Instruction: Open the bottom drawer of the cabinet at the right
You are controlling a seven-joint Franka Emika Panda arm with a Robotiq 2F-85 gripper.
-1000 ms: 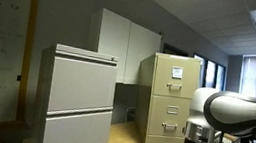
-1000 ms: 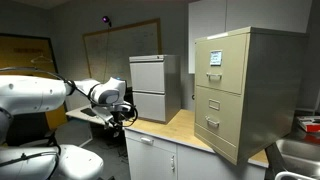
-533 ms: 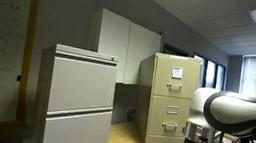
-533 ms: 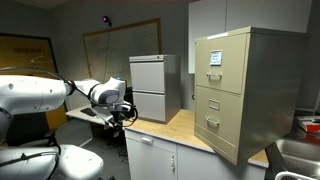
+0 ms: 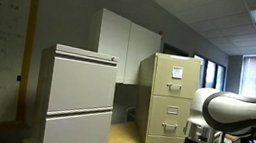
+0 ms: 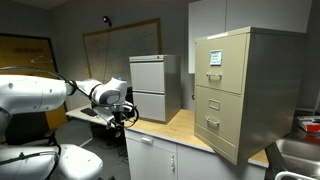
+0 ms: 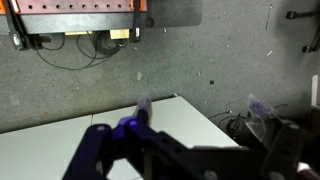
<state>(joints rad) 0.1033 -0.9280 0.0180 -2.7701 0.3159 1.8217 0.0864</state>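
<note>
The gripper (image 7: 190, 142) was nearest the wrist camera. Its two dark fingers (image 7: 95, 150) stood apart with nothing between them. Below them the wrist view showed the counter's white front, speckled floor, cables and a perforated metal edge, not the cabinet, so the tool was judged to be aimed away from the target.

In an exterior view the arm (image 6: 40, 95) hung off the near end of the wooden counter (image 6: 180, 125). The grey two-drawer cabinet (image 6: 150, 88) stood further back on that counter.

The cabinet (image 6: 245, 90), tall and beige, stood at the far end, well apart from the gripper. Its bottom drawer (image 6: 211, 135) was shut, its front facing along the counter toward the arm. The handle appeared to run horizontally. The coming move was judged to require travel across the counter to the lowest front, with the wrist turned to face it.
</note>
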